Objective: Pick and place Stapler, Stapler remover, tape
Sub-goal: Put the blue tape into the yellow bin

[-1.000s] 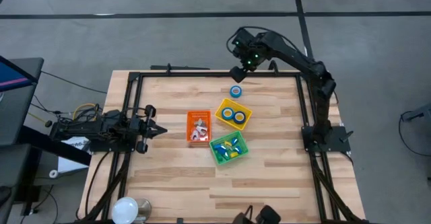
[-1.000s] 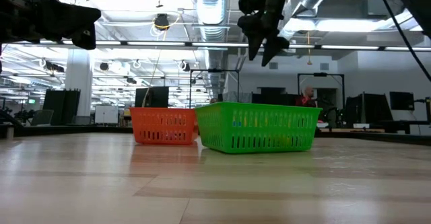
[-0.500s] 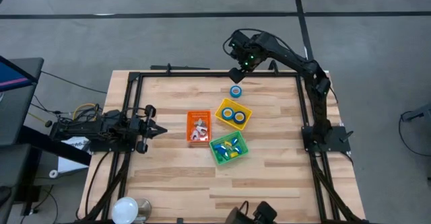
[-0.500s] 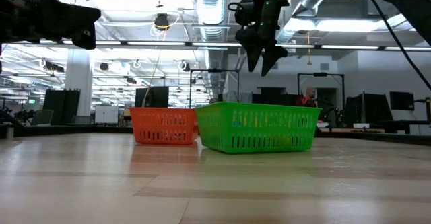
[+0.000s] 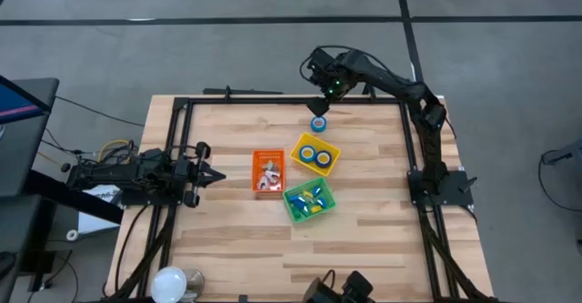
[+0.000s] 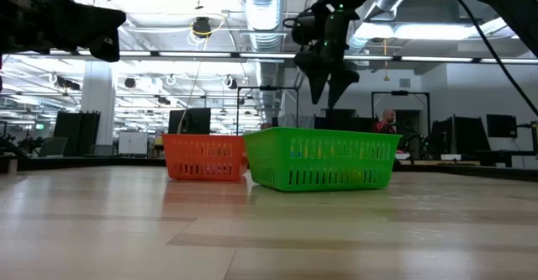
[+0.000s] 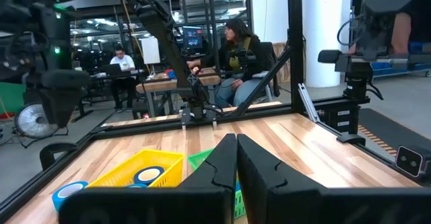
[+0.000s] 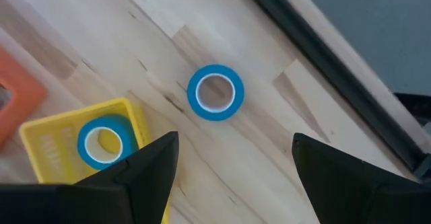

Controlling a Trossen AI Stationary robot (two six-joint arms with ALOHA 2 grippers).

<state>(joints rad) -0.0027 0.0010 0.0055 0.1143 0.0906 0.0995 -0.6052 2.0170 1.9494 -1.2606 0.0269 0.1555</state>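
One blue tape roll with a white core lies flat on the wooden table near its far edge, also seen in the right wrist view. My right gripper hangs open above it, fingers pointing down, clear of it. Two more tape rolls lie in the yellow bin. The orange bin holds pale metal pieces, and the green bin holds blue and yellow items. My left gripper waits shut at the table's left edge, pointing level.
The three bins stand close together mid-table, the yellow one just near of the loose tape roll. A black frame rail runs along the far edge right behind the roll. A white round object sits at the near left corner. People sit beyond the table.
My right gripper has come down toward the loose tape roll near the far edge, staying open and pointing down. The roll and the bins have not moved.
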